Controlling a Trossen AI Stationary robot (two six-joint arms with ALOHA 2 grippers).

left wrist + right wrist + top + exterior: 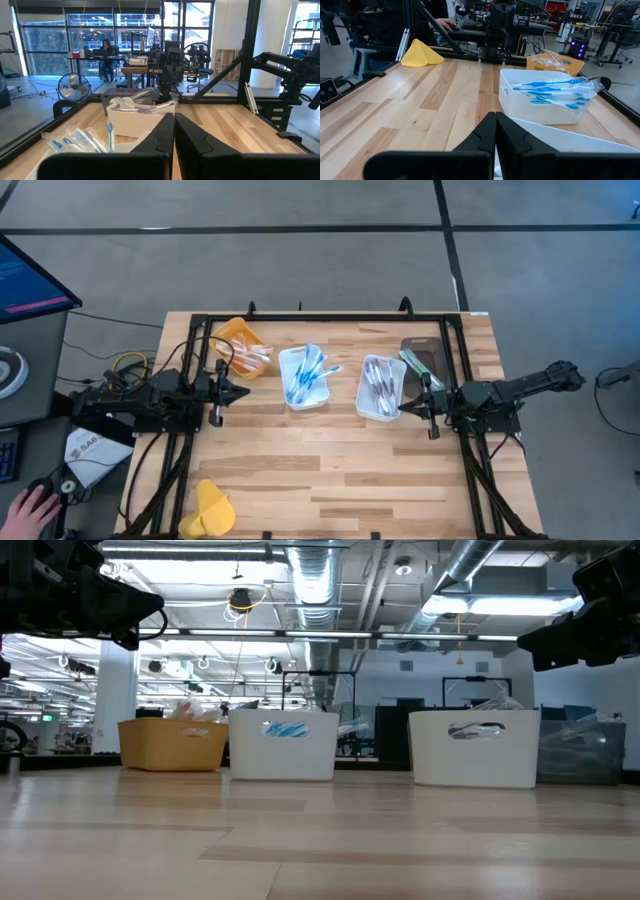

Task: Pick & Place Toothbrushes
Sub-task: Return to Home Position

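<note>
1. Closest to my left wrist camera, the left gripper (174, 120) has its fingers pressed together, holding nothing. It hangs over the table's (330, 470) left side, near the orange bin (232, 333).
2. I read the right gripper (495, 117) the same way: fingers closed against each other, empty, just beside the right white bin (366, 402).
3. Orange toothbrushes (252, 356) lie in the orange bin, blue toothbrushes (305, 375) in the left white bin (285, 358), purple-grey toothbrushes (381, 383) in the right white bin, and green toothbrushes (413, 362) in the black bin (428, 348).
4. I see a yellow cloth (212, 508) well apart from the bins.
</note>
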